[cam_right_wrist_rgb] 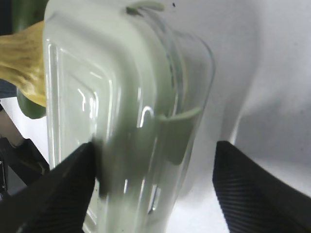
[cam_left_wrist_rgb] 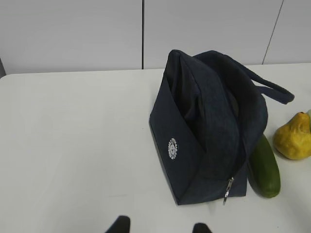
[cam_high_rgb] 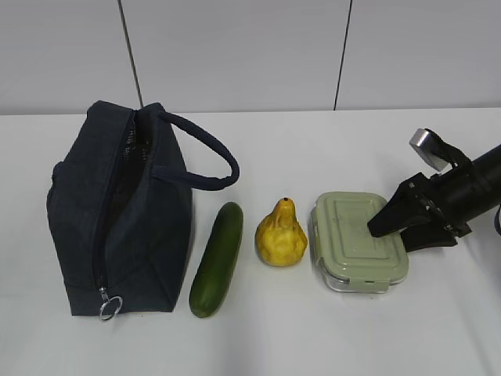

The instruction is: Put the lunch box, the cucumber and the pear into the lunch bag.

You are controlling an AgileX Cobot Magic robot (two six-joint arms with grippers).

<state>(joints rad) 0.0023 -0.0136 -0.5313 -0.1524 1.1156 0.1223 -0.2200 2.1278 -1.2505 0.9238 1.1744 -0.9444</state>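
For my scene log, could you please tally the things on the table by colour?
Dark navy: 1, the lunch bag
Green: 2, the cucumber and the sage-lidded lunch box
Yellow: 1, the pear
Total: 4
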